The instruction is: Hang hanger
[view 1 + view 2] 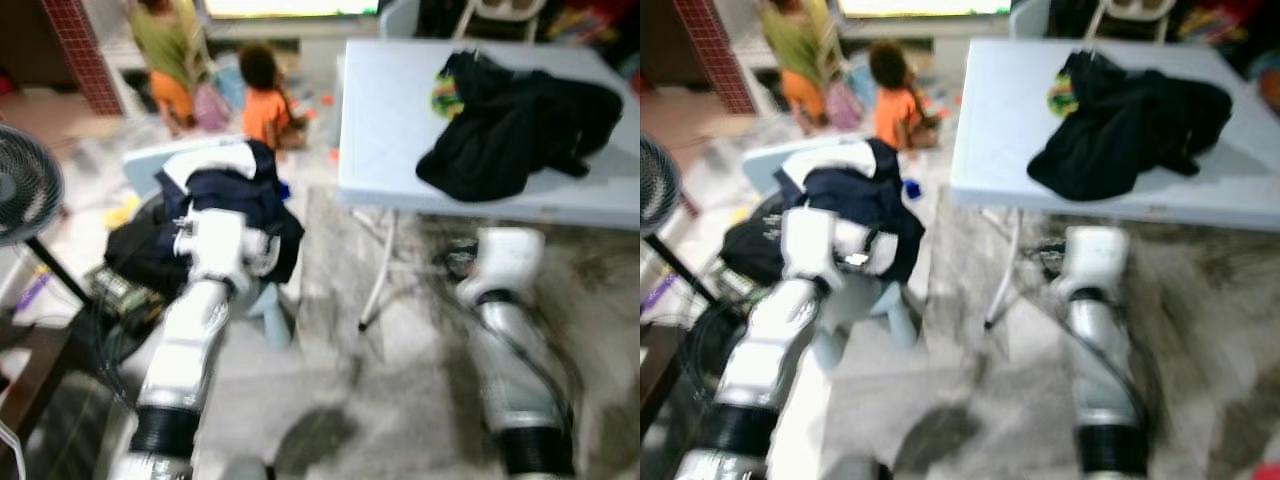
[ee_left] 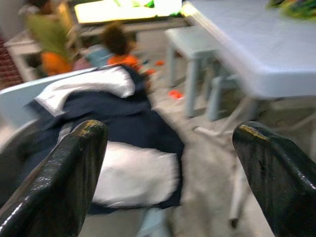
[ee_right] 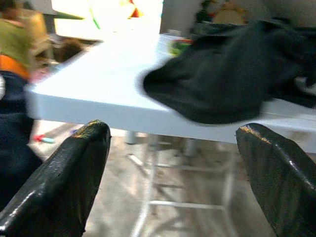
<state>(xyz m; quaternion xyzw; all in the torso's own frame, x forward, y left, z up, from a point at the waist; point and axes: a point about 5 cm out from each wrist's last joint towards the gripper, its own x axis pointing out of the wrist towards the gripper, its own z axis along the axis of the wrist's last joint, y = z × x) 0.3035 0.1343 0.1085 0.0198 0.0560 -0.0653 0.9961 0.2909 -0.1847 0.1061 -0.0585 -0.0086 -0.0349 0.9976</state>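
Left eye view is showing a blurred room with a white table standing ahead of the robot. A black garment is lying heaped on the table, toward its right end, with something green and yellow peeking out beside it; whether that is the hanger cannot be told. Left of the table a navy and white jacket is draping over a pale blue chair. Beyond the chair, past the table's left end, one person is standing and another is sitting on the floor. A fan is standing well left of the table.

The left gripper is hovering with fingers spread wide, empty, pointing at the jacket. The right gripper is hanging just below the table's near edge, also spread wide and empty, facing the garment.
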